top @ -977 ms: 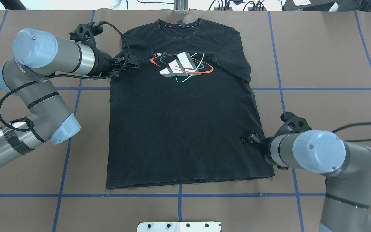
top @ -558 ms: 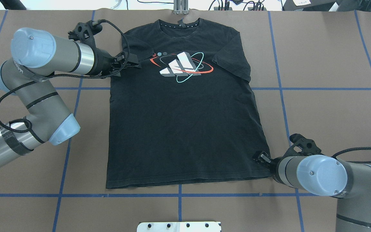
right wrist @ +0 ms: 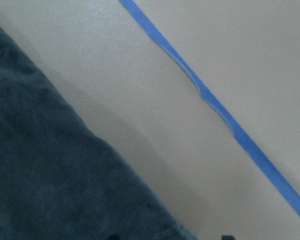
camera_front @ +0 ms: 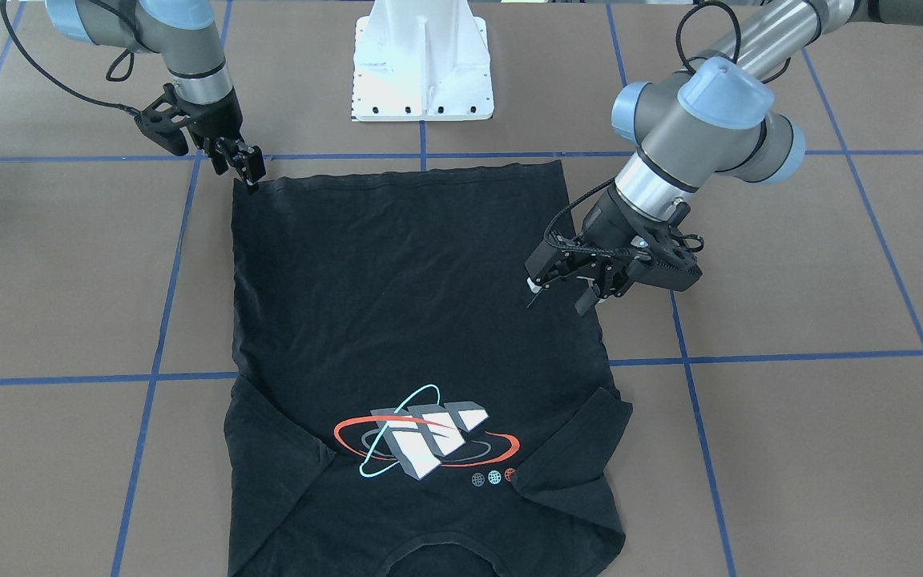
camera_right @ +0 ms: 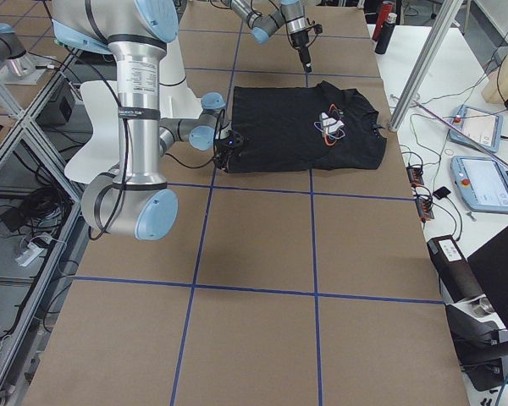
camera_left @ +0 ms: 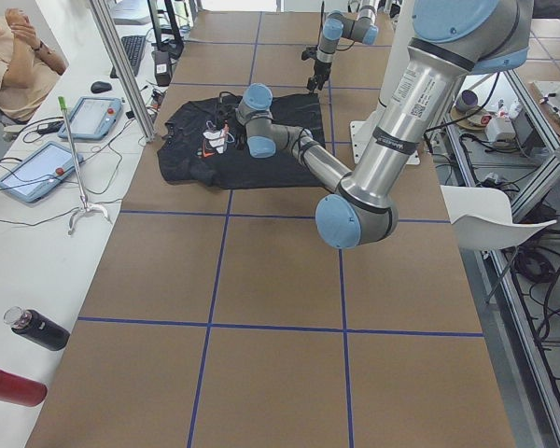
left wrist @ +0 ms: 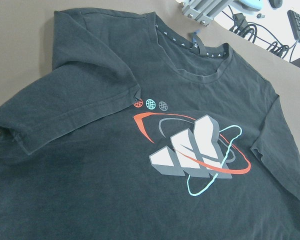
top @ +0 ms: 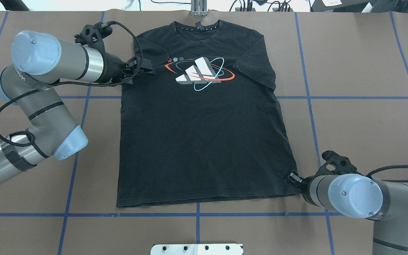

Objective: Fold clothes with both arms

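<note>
Brown worktop (top: 367, 71) with a grid of blue tape lines (top: 197, 214), and exactly one black T-shirt (top: 204, 148) spread on it. It's print side up, hem toward the robot and collar (left wrist: 202, 76) at the far end. Two arms on the job.

Nearest bit: the right gripper (top: 293, 177) sits low at the T-shirt's hem corner on the robot's right, with the right arm (top: 352, 194) just outside that corner. Its wrist view shows the shirt's edge on the worktop and two dark tips peeking in well apart at the bottom, so the jaws look spread with nothing pinched. A second ago that gripper was further up the T-shirt's side, over the fabric. It's slid back to the hem corner since.

Further out, the left gripper (top: 143, 69) hovers over the T-shirt's left sleeve (top: 151, 53). That sleeve is folded in across the chest, its cuff corner touching the three little dots (top: 175, 59) beside the chest print (top: 200, 74). The front view shows those jaws parted and empty. The left arm (top: 48, 63) has barely budged, and the T-shirt lies the same. The right sleeve (top: 257, 71) is folded in too.
</note>
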Motion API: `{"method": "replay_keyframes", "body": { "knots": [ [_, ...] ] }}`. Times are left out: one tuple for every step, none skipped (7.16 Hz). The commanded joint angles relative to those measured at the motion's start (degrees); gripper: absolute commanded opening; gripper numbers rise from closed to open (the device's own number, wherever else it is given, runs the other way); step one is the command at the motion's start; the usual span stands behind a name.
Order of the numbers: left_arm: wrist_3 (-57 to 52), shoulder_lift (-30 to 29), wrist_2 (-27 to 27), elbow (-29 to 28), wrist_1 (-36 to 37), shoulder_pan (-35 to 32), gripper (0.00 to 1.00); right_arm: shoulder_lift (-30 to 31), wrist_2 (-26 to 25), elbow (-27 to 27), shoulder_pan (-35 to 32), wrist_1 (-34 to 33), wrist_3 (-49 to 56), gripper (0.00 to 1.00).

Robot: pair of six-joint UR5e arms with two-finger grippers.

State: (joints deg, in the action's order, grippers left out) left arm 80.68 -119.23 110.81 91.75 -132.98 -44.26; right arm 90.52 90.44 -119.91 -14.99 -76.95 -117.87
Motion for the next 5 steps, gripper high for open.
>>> {"method": "replay_keyframes", "body": {
  "knots": [
    [-0.1,0.0,-0.1,-0.3,0.0,0.0,0.93,0.1,0.0,0.0,0.9,0.0,-0.1,0.74],
    [-0.1,0.0,-0.1,-0.4,0.0,0.0,0.93,0.1,0.0,0.2,1.4,0.0,-0.2,0.74],
    [-0.1,0.0,-0.1,-0.5,0.0,0.0,0.93,0.3,0.0,0.2,1.4,0.0,-0.1,0.70],
    [-0.1,0.0,-0.2,-0.6,0.0,0.0,0.94,0.4,0.0,0.2,1.4,0.0,-0.1,0.69],
    [-0.1,0.0,-0.2,-0.7,0.0,0.0,0.94,0.4,0.0,0.2,1.4,0.0,-0.1,0.56]
  ]
}}
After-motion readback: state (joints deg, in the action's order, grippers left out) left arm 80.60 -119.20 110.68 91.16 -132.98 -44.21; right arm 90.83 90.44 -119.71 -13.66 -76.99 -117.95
